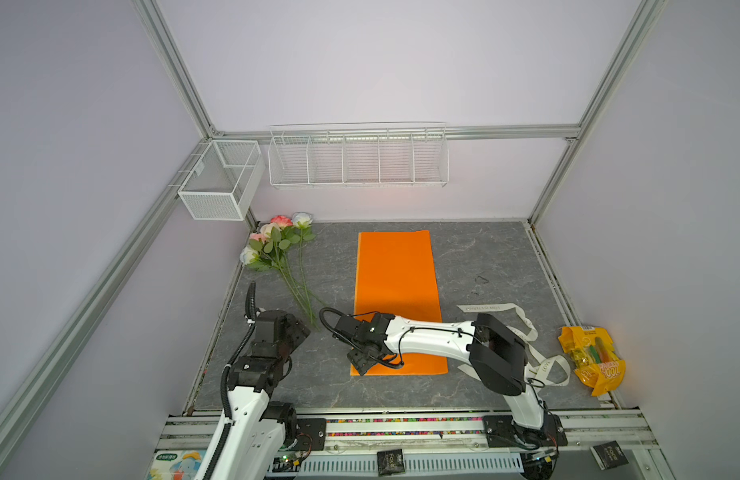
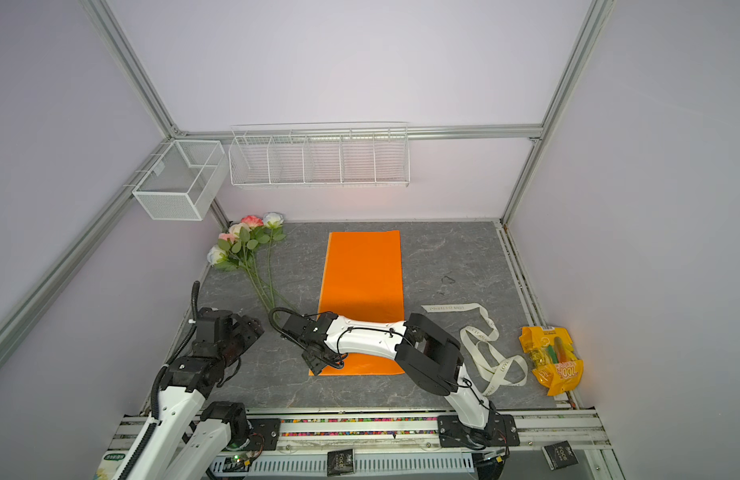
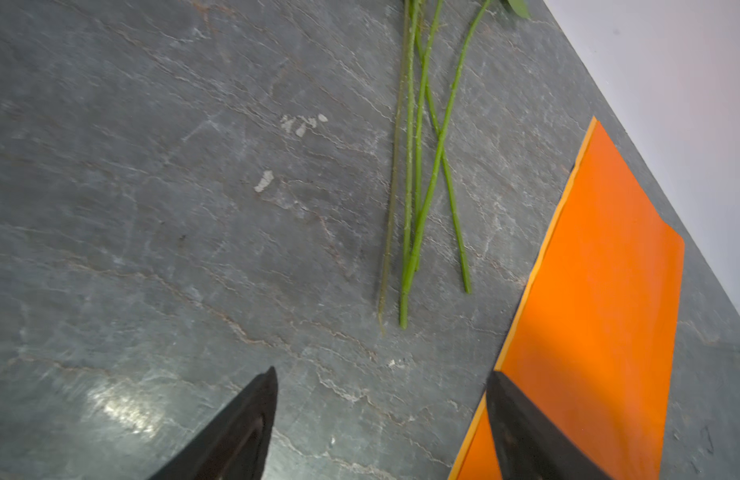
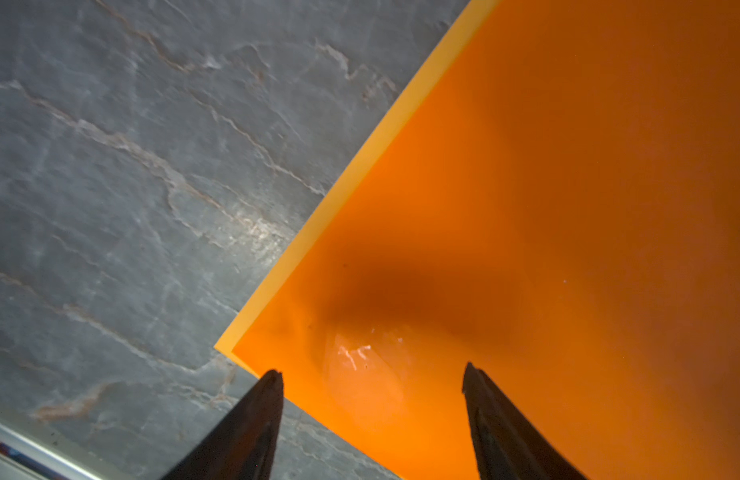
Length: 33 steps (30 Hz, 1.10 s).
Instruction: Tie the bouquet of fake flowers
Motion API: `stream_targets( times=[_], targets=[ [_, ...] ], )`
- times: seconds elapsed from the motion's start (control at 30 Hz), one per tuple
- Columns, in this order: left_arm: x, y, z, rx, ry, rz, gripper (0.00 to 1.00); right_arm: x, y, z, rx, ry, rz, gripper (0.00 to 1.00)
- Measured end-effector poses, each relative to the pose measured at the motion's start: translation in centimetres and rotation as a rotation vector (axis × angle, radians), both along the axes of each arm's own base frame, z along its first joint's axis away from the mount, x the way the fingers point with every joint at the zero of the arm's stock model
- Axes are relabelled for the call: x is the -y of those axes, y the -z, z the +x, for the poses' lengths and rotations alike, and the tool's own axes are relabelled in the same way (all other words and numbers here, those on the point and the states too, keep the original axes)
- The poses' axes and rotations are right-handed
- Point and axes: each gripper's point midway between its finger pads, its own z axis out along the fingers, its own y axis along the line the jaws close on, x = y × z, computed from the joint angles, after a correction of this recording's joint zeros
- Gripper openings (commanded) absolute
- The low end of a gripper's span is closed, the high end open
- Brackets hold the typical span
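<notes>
The bouquet of fake flowers [image 1: 276, 245] [image 2: 243, 245] lies at the back left of the grey table, with its pink, cream and white heads toward the wall. Its thin green stems [image 3: 418, 187] point toward my left gripper [image 1: 303, 332] [image 2: 258, 328] [image 3: 380, 374]. That gripper is open and empty, a short way short of the stem ends. My right gripper [image 1: 360, 365] [image 2: 314, 368] [image 4: 372, 370] reaches across to the near left corner of the orange wrapping sheet [image 1: 397, 282] [image 2: 362, 282] [image 4: 526, 187]. It is open, straddling that corner and holding nothing.
A cream lettered ribbon [image 1: 526, 328] [image 2: 484, 345] lies looped to the right of the sheet. A yellow snack bag [image 1: 590, 357] lies by the right edge. White wire baskets [image 1: 360, 158] hang on the back wall. A metal rail [image 1: 401, 428] runs along the front.
</notes>
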Motion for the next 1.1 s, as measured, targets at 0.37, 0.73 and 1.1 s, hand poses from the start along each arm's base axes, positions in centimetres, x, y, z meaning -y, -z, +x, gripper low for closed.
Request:
stream_targets(
  times=[0.37,0.73,1.1],
  targets=[
    [-4.4,1.0,-2.6,-0.07,-0.267,0.099,0.81,-1.3,1.7,-1.3,-0.028,-0.032,-0.021,0.79],
    [-7.2,0.6,-4.6,-0.065,-0.453,0.167,0.8,-1.5,2.3,-1.3,-0.022,-0.005,-0.019,0.64],
    [-4.3,0.1,-2.2,-0.022,-0.256,0.097,0.77,-0.9,1.9,-0.6,-0.047,0.007,0.075,0.42]
  ],
)
